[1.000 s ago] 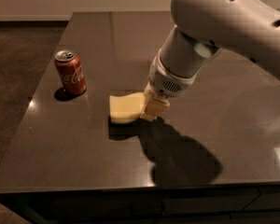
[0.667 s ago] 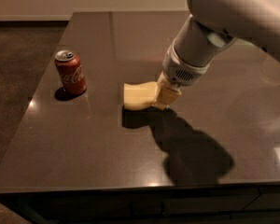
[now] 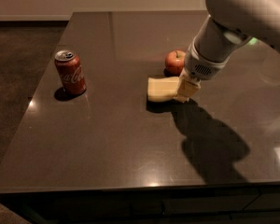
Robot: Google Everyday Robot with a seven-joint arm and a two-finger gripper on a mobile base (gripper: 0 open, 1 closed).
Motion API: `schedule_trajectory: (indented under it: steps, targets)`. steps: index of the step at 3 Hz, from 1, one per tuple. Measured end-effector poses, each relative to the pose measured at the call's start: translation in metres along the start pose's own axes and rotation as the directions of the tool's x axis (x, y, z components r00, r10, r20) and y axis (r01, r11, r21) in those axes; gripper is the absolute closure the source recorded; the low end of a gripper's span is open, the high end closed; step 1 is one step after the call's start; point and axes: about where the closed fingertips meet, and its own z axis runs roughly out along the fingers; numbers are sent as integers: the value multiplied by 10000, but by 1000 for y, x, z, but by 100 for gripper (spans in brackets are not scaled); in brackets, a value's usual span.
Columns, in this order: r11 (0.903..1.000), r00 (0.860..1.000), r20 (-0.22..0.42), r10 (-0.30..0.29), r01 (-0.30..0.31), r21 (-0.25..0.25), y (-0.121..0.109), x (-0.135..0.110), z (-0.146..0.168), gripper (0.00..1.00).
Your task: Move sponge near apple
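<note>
The pale-yellow sponge [image 3: 159, 88] is held at its right end by my gripper [image 3: 185, 90], just above the dark table near the middle. The gripper's blocky pale fingers [image 3: 184, 89] are shut on the sponge. The small red apple [image 3: 175, 61] sits on the table just behind the sponge and to its right, a short gap away, now uncovered by the arm. The white arm [image 3: 233, 29] comes in from the upper right and casts a shadow on the table in front.
A red soda can [image 3: 70, 72] stands upright at the left of the dark tabletop [image 3: 112, 139]. The table's front edge runs along the bottom and its left edge drops to a dark floor.
The gripper has carried the sponge to the right and farther back across the table. The arm has shifted right too, and the apple has come into view behind the sponge.
</note>
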Motion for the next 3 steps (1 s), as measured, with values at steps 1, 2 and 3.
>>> schedule_trajectory:
  steps: [1,2,3]
  targets:
    - [9996,9994,-225,258,-255,139,-17,16,6,84]
    - [9984,9983,-309,502,-493,275,-32,25,10,61]
    - [9974,9974,-370,614,-599,406,-45,31,11,37]
